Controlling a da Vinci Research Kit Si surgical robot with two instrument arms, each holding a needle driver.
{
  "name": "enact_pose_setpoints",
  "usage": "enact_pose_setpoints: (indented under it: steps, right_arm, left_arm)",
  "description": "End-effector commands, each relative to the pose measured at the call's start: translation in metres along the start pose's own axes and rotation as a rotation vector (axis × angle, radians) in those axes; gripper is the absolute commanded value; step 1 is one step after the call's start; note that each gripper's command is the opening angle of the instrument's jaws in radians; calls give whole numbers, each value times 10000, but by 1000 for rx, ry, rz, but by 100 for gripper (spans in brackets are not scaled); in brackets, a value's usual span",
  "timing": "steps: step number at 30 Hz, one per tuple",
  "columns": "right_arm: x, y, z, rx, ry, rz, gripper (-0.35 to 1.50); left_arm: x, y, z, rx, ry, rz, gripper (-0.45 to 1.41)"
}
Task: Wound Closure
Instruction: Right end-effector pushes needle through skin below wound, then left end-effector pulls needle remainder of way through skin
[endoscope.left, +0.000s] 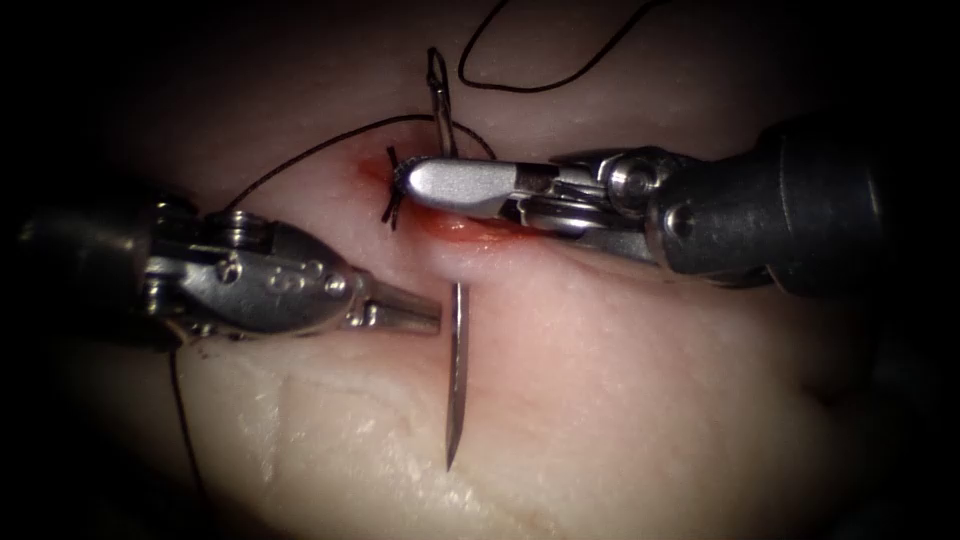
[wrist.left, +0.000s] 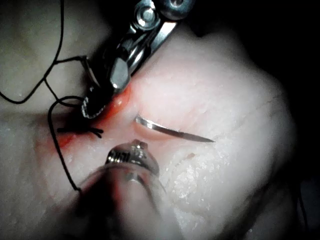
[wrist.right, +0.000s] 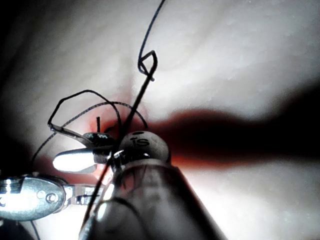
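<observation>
Your needle (endoscope.left: 457, 375) is in the tissue (endoscope.left: 640, 380): its swaged end (endoscope.left: 437, 90) with the thread (endoscope.left: 540, 85) stands above the cut (endoscope.left: 455, 225), its pointed half comes out below, so the bite spans the wound; long axis runs near vertical in the endoscope view, point toward the lower edge, clear of the surface; your right pincer (endoscope.left: 410, 180) lies across the cut beside the needle's upper part, next to a tied stitch with cut ends (endoscope.left: 392, 205) and red fluid (endoscope.left: 470, 232); judged, it steadies the wound edge or the needle there, but whether its jaws are apart or closing on anything you cannot tell; your left pincer (endoscope.left: 425, 318) has its tip just left of the emerged shaft, jaws looking closed and holding nothing, placed, I judge, to meet the needle
</observation>
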Motion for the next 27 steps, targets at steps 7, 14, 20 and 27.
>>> enact_pose_setpoints:
  steps: [7, 14, 20, 27]
  right_arm:
    - [28, 4, -27, -14, -4, -102, 103]
    - [45, 6, -59, -44, -20, -133, 98]
    - [52, 13, -77, -51, -22, -150, 96]
    - [43, 25, -78, -50, -26, -165, 88]
  left_arm:
    - [13, 12, -22, 71, 113, 133, 4]
    - [28, 10, -28, 162, 194, 273, 22]
    - [30, 10, -15, 144, 220, 369, 37]
    - [21, 8, -11, 128, 231, 436, 51]
